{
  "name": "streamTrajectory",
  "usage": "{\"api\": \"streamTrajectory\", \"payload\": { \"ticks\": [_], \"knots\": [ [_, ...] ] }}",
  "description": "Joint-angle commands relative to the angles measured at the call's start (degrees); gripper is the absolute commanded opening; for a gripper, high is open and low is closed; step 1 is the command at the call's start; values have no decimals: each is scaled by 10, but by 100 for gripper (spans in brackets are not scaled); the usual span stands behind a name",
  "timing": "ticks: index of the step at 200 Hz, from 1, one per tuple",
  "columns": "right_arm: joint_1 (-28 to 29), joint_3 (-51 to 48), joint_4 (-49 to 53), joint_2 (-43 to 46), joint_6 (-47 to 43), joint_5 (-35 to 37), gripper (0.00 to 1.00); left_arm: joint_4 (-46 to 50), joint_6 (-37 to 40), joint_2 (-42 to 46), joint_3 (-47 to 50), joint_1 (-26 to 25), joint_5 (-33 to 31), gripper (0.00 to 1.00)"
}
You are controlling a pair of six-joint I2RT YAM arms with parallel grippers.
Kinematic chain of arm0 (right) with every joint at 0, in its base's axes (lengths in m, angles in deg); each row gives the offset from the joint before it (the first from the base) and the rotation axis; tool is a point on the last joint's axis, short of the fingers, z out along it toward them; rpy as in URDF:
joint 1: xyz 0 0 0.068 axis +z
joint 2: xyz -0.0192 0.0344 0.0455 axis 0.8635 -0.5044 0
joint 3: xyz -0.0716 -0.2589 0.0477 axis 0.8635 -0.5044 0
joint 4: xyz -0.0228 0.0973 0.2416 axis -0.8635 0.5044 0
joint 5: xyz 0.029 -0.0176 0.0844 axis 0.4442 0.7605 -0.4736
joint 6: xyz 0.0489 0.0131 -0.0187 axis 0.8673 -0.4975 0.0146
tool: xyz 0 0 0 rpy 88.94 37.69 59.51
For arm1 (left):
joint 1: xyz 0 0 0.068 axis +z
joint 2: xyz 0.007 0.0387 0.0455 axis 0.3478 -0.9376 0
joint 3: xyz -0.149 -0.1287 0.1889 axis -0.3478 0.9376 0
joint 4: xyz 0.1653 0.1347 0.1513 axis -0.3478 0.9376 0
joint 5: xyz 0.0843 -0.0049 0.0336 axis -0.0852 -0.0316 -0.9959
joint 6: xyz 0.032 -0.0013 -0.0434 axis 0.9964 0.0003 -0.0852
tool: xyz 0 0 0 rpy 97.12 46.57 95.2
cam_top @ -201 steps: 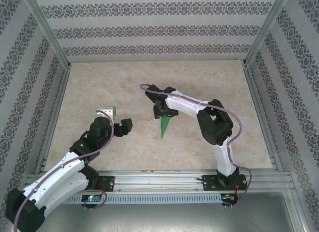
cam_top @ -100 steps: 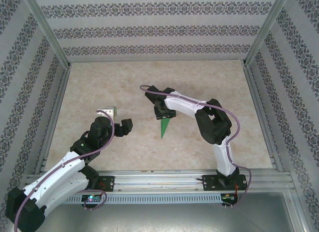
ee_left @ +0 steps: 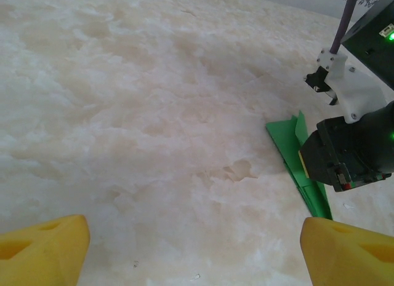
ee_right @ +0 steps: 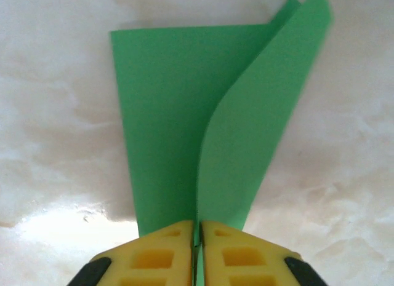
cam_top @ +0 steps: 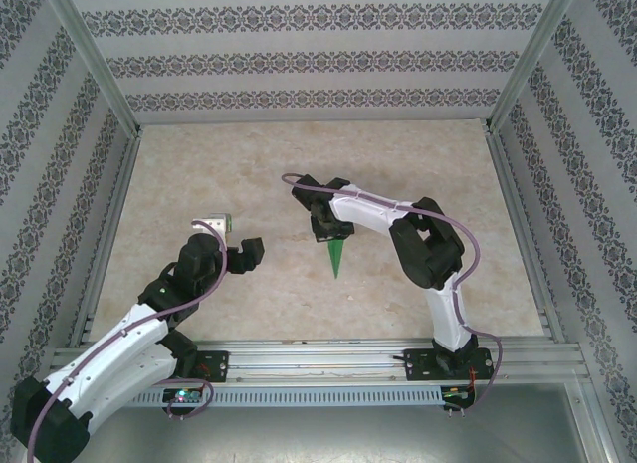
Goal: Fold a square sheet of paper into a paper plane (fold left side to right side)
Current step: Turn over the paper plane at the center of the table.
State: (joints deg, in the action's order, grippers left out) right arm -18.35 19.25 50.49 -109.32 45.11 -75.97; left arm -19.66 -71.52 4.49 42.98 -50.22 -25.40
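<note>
Looking down from above, we find the paper plane (cam_top: 336, 257) lying near the middle of the table (cam_top: 199, 174). Its long axis runs from 12 o'clock to 6 o'clock, with the pointed nose at 6, toward the arm bases. The right gripper (cam_top: 327, 231) sits on the wide 12 o'clock end, so the plane stretches away from it toward 6. On the right wrist camera its yellow fingers (ee_right: 166, 249) press together with the green paper (ee_right: 178, 126) clamped between them. One flap (ee_right: 258, 132) curls up off the flat layer beneath and leans toward 1 o'clock.

The left gripper (cam_top: 248, 254) hangs at the plane's 9 o'clock, apart from it, jaws spread wide and holding nothing. From its wrist camera the plane (ee_left: 284, 143) lies at 3 o'clock.

We judge the right arm the nearer one, in contact at the tail. The next move seems to us to turn on that raised flap, which needs pressing flat along the 12-to-6 crease. A sideways pull could drag the whole plane instead.
</note>
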Motion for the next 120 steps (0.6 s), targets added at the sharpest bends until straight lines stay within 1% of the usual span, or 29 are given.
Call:
{"api": "streamTrajectory", "payload": {
  "ticks": [1,25,53,73,94,112,120],
  "knots": [
    [-5,-12,7,46,-1,24,7,20,9,11,-5,9,-14,89],
    [-5,-25,7,83,-9,40,0,23,5,11,-11,9,-13,89],
    [-6,-51,-8,140,-27,54,0,20,-9,11,-15,8,-9,89],
    [-12,-78,-35,191,-45,35,0,17,-32,10,-18,9,-4,90],
    [-31,-128,-94,255,-58,-28,0,8,-66,6,-22,11,12,93],
    [-62,-189,-173,314,-58,-122,0,-2,-94,-6,-28,17,40,93],
    [-79,-218,-213,337,-53,-175,0,-8,-106,-13,-30,20,52,93]
  ]
}}
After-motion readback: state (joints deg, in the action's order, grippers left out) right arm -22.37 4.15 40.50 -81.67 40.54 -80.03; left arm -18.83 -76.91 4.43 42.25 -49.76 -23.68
